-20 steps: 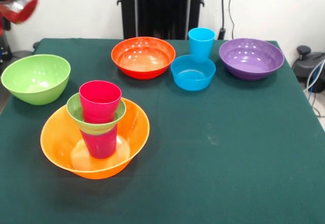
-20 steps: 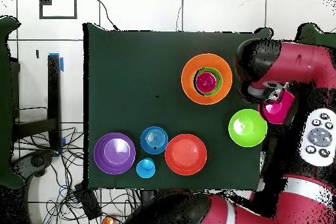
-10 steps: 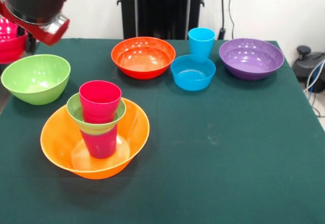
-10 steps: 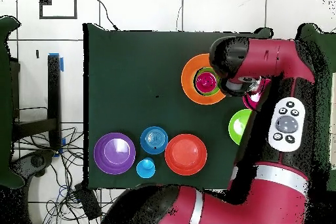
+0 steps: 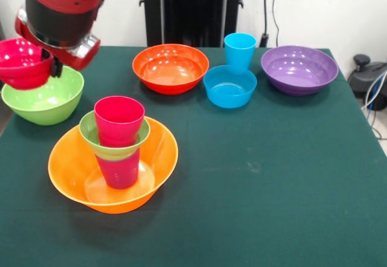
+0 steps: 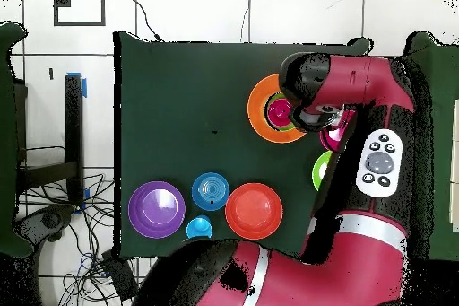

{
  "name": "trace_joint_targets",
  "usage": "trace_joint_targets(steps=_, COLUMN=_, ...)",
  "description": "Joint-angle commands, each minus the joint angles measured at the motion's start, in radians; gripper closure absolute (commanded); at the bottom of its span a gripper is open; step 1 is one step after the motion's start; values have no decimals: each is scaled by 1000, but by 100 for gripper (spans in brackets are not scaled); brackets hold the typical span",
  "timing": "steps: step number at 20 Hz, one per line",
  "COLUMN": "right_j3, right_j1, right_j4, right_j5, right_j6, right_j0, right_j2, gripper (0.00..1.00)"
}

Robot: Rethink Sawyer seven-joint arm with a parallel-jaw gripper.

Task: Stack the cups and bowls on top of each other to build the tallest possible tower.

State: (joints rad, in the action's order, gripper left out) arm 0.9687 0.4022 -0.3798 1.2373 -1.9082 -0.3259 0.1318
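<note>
Tower [image 5: 115,158] so far: we see an orange bowl [image 5: 154,176] as the base, a red-pink cup [image 5: 121,171] standing in it, a small lime bowl [image 5: 97,135] seated on that cup, and another red-pink cup [image 5: 118,119] in the lime bowl. We carry a small pink bowl [image 5: 23,62] at the gripper [image 5: 53,66], held mouth up by its rim, in front of the large lime bowl [image 5: 41,94] and just beside the tower. We can see the jaws below the wrist housing, closed on the rim, and the bowl hangs clear of the table, so we judge it held. A rim grip leaves its base free to seat on the top cup. Unused pieces sit apart: red-orange bowl [image 5: 170,67], blue bowl [image 5: 229,86], blue cup [image 5: 239,50], purple bowl [image 5: 299,69].
</note>
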Motion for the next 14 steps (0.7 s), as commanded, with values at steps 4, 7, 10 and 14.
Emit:
trace_joint_targets(steps=4, right_j3=-31, right_j1=-84, right_j4=134, right_j5=89, right_j6=-242, right_j0=62, right_j2=-52, gripper=100)
trace_joint_targets(steps=7, right_j3=-43, right_j1=-90, right_j4=165, right_j5=99, right_j6=-260, right_j0=80, right_j2=-45, gripper=100)
trace_joint_targets(steps=10, right_j3=-76, right_j1=-99, right_j4=186, right_j5=131, right_j6=-263, right_j0=97, right_j2=-32, gripper=100)
trace_joint_targets(steps=14, right_j3=-139, right_j1=-97, right_j4=190, right_j5=229, right_j6=-233, right_j0=123, right_j2=-5, gripper=100)
